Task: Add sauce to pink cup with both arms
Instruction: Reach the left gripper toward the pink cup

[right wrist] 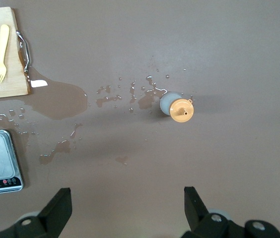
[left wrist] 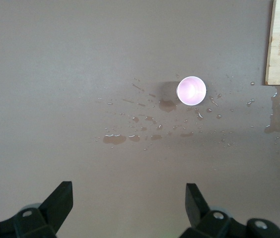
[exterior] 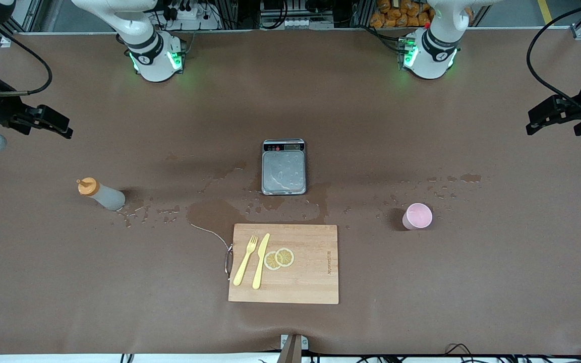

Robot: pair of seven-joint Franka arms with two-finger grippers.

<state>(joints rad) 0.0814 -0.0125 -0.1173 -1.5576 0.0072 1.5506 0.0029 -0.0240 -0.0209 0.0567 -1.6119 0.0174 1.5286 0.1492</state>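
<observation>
On the brown table (exterior: 472, 282) stood one sauce bottle (exterior: 101, 193), one pink cup (exterior: 417, 216), one scale (exterior: 284, 167) and one wooden board (exterior: 310, 272); on the board lay one yellow fork (exterior: 245, 260), one yellow knife (exterior: 260, 260) and two lemon slices (exterior: 279, 258), the slices overlapping, just beside the knife. The bottle stood upright toward the right arm's end, the cup upright toward the left arm's end, well apart, with the scale and board between them; the board lay nearer the front camera than the scale, close to it but not touching. Wet patches (exterior: 215, 212) spread from near the bottle to the board's metal handle (exterior: 228, 261) and the scale; smaller drops (exterior: 452, 179) dotted the cloth by the cup. Both arms waited at the table's ends; the right gripper (exterior: 51, 122) hung over bare cloth at its end, fingers (right wrist: 59, 208) spread wide, holding nothing; the left gripper (exterior: 547, 115) hung likewise over its end, fingers (left wrist: 60, 201) wide and empty. Bare cloth surrounded bottle and cup on every side; a broad open strip ran between the board and the table edge nearest the front camera.
</observation>
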